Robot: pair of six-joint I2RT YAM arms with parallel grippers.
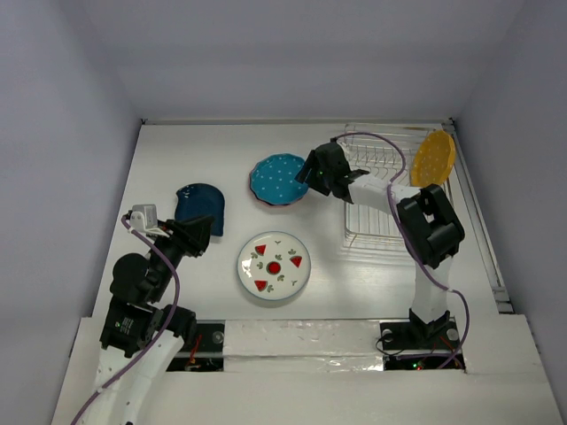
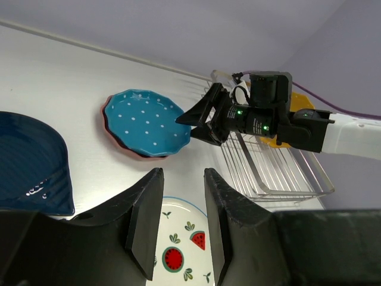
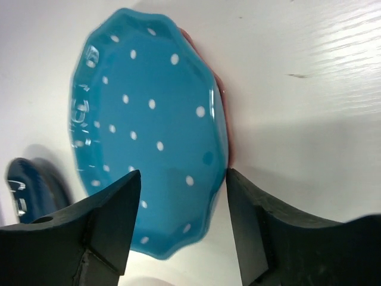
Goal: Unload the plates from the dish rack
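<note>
The teal dotted plate lies on the table, stacked on a pink-rimmed plate. My right gripper hovers open and empty over its right edge; in the right wrist view the jaws straddle the teal plate from above. The dark blue plate lies at the left. The white plate with red fruit lies at the front middle. The orange-yellow dotted plate stands upright in the dish rack. My left gripper is open and empty above the table, between the blue and fruit plates.
The rack stands at the back right, close to the table's right edge. White walls close in the back and sides. The right arm stretches across the rack's front half.
</note>
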